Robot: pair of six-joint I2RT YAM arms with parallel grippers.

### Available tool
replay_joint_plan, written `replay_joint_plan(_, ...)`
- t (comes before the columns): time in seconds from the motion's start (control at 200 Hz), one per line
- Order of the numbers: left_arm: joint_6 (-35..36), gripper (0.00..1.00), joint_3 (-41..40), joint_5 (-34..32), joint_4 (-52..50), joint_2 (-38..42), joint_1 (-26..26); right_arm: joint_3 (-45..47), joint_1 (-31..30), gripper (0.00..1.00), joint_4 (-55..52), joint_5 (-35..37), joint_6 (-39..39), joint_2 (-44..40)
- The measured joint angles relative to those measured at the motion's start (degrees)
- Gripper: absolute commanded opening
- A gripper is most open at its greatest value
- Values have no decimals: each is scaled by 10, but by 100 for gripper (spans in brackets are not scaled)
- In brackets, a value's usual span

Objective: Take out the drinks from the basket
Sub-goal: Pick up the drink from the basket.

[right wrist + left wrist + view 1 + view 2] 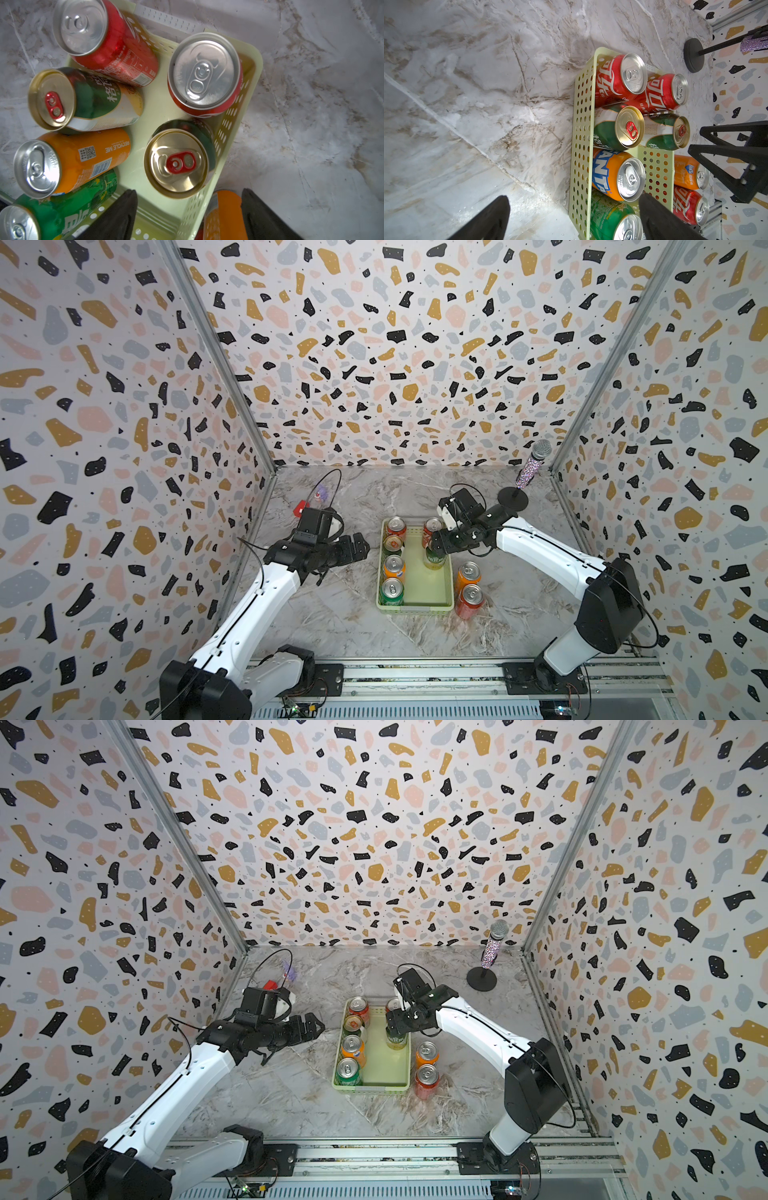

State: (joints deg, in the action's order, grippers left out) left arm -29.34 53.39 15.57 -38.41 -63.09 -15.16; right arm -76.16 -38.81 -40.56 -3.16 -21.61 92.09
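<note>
The pale green basket point(446, 572) sits mid-table. Its left column holds a red can point(395, 526), a dark green can point(392, 545), an orange can point(394, 566) and a bright green can point(392, 592). On its right side stand a red can point(433, 526) and a dark green can point(178, 162). My right gripper point(188, 190) hovers open just above that dark green can, gripping nothing. An orange can point(468, 574) and a red can point(469, 600) stand on the table right of the basket. My left gripper point(365, 546) hangs open left of the basket, empty.
A glittery microphone point(534, 464) on a black round stand point(513, 498) stands at the back right corner. Small red point(300, 508) and purple point(321, 491) objects lie at the back left. Patterned walls close in three sides of the marble table point(332, 614).
</note>
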Motion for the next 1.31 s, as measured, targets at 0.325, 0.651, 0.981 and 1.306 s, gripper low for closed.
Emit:
replay_joint_plan(0.325, 0, 100, 0, 4, 4, 0, 0, -28, -17, 83, -9, 24, -1, 40)
replay_joint_plan(0.651, 0, 100, 0, 7, 8, 0, 0, -46, -24, 82, -9, 43, -3, 80)
replay_joint_plan(0.981, 0, 100, 0, 11, 9, 0, 0, -47, -28, 79, 4, 42, -7, 90)
replay_joint_plan(1.306, 0, 100, 0, 15, 11, 0, 0, -49, -32, 78, 13, 45, -11, 115)
